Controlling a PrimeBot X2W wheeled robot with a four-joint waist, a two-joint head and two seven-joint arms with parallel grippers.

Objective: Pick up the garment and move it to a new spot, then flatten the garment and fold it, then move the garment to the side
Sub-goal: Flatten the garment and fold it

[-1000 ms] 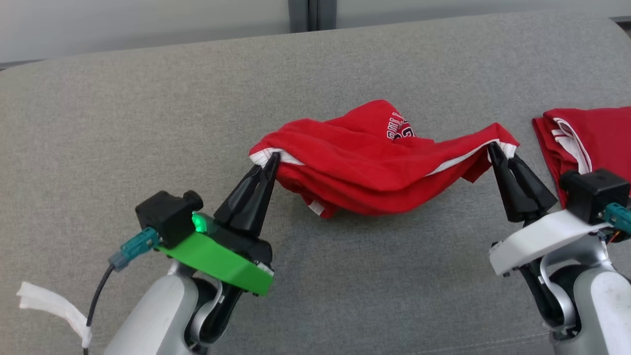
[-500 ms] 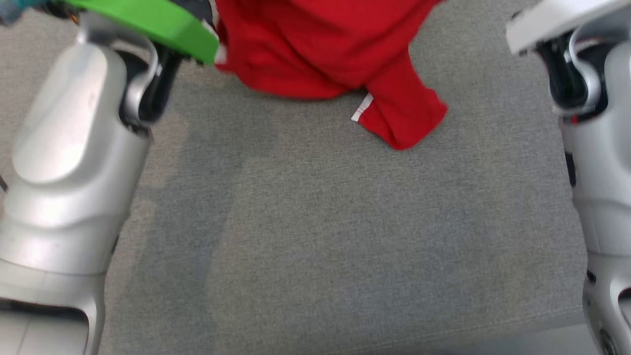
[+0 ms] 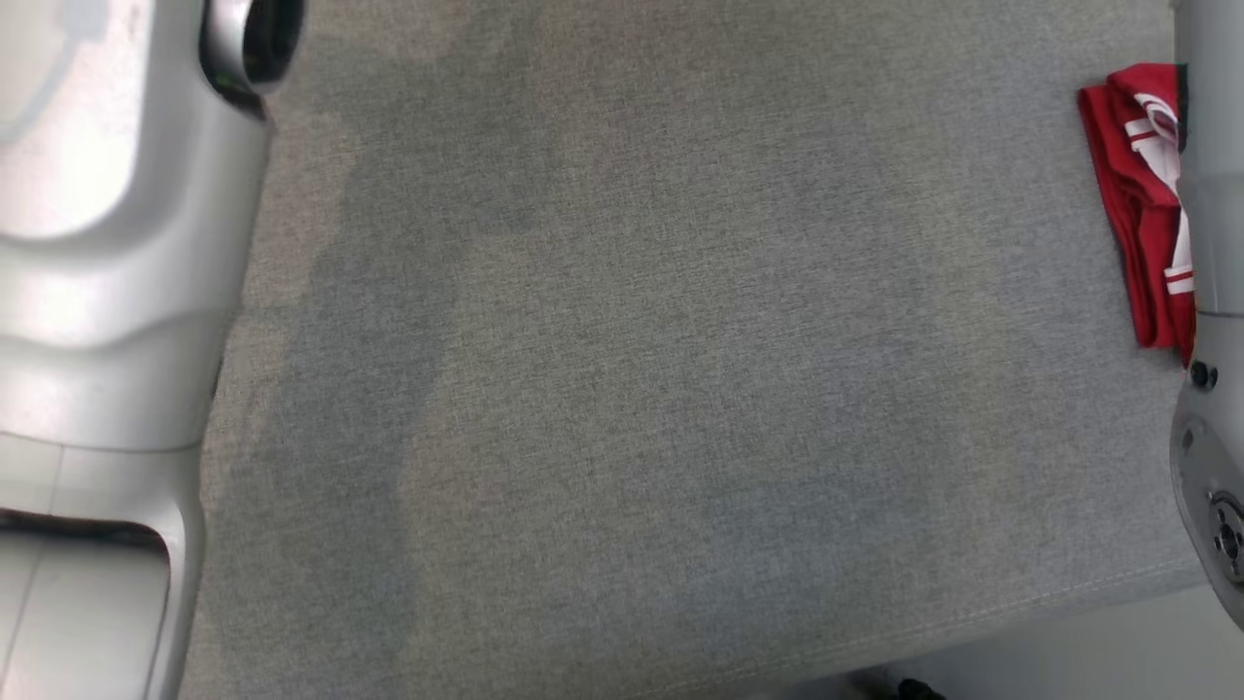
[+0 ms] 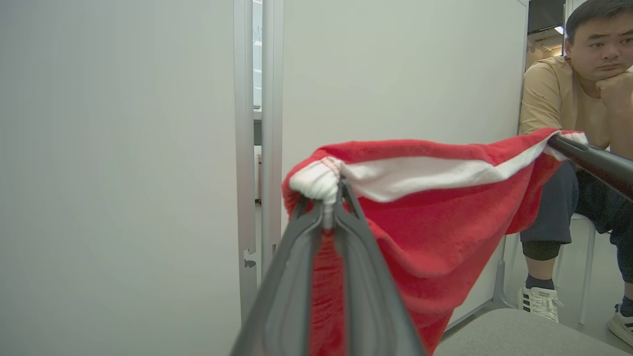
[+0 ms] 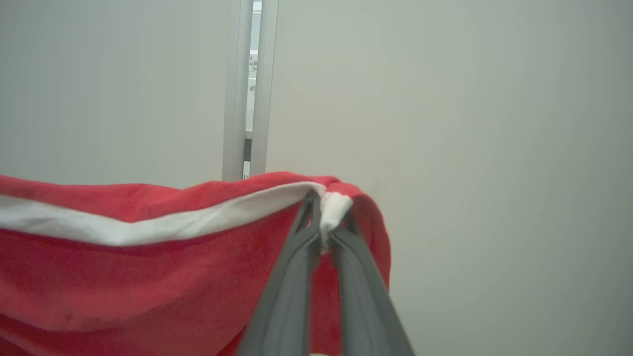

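- Closest, in the head view, the pale left forearm point(image 3: 107, 243) and right forearm point(image 3: 1210, 243) flank a broad bare stretch of grey upholstered cushion point(image 3: 632, 340). Its seamed front edge point(image 3: 1069, 591) runs along the bottom, with pale floor point(image 3: 1118, 642) past it.
- Beside the right forearm a folded red-and-white shirt point(image 3: 1132, 194) lies at the cushion's right margin, partly hidden by the arm.
- The left gripper point(image 4: 330, 198) has its fingers clamped on one white-trimmed corner of the red garment point(image 4: 435, 237).
- The right gripper point(image 5: 324, 210) is pinched onto the opposite white corner, so the red garment hangs stretched between the two, up in the air.
- Behind it stand white partition panels point(image 4: 395, 74) with a narrow framed gap point(image 4: 257, 123).
- Farthest off, a person point(image 4: 568, 99) sits past the panel's edge.
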